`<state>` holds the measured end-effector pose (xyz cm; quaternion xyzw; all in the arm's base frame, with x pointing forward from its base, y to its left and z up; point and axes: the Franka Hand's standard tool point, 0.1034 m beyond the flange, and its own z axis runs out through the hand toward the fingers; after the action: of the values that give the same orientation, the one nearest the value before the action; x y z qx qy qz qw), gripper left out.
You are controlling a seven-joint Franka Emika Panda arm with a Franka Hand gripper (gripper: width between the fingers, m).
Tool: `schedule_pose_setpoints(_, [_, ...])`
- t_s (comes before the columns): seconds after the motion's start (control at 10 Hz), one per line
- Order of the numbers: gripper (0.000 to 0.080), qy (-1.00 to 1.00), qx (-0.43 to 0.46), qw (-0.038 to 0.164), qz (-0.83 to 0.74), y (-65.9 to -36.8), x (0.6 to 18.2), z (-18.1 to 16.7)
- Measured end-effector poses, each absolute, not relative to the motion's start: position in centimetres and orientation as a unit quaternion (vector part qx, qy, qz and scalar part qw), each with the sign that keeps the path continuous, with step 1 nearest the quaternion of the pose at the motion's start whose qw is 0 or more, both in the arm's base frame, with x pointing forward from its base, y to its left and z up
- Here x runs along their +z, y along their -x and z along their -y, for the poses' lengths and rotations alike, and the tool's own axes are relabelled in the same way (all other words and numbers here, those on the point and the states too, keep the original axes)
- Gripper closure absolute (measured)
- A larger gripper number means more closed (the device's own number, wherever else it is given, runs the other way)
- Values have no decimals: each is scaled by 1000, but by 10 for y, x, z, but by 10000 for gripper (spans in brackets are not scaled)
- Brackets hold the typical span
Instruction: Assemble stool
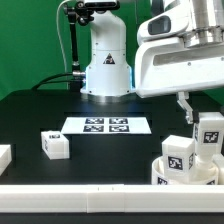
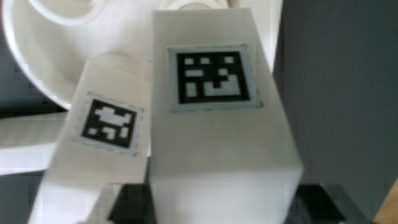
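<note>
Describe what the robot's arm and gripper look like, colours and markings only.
The arm is glossy white with rounded housings. It has a small dark triangular mark on its base column and a black cable running alongside. The gripper has a boxy white body and dark fingers.

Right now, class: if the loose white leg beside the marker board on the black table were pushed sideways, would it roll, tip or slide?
The loose leg looks blocky and flat-faced, so it would probably slide, not roll. It sits low on the table, so tipping seems unlikely. It looks like hard plastic, likely stiff and light.
</note>
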<state>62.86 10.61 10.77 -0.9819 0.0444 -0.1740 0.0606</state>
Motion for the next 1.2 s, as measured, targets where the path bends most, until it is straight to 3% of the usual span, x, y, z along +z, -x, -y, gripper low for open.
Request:
schedule_pose_setpoints(0.6, [462,982,-173,58,-43,-624,96,-112])
schedule_pose_setpoints(1.2, [462,977,-202,52,-42,-624,96,-109])
